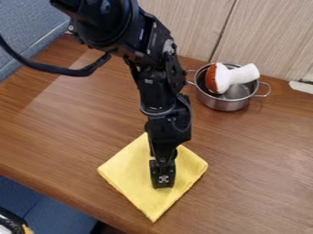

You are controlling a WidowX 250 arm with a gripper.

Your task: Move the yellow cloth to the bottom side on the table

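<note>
The yellow cloth [125,171] lies flat in a diamond shape on the brown wooden table, close to the table's front left edge. My gripper [163,183] hangs down over the middle of the cloth, and the arm hides part of the cloth's upper area. Whether the gripper touches the cloth, I cannot tell.
At the upper right stands a metal pot [226,104] with two handles, holding a white and brown toy mushroom [235,77]. Behind the table [256,151] rise a wood panel wall and a blue-grey partition. A white object [301,87] lies at the right back edge.
</note>
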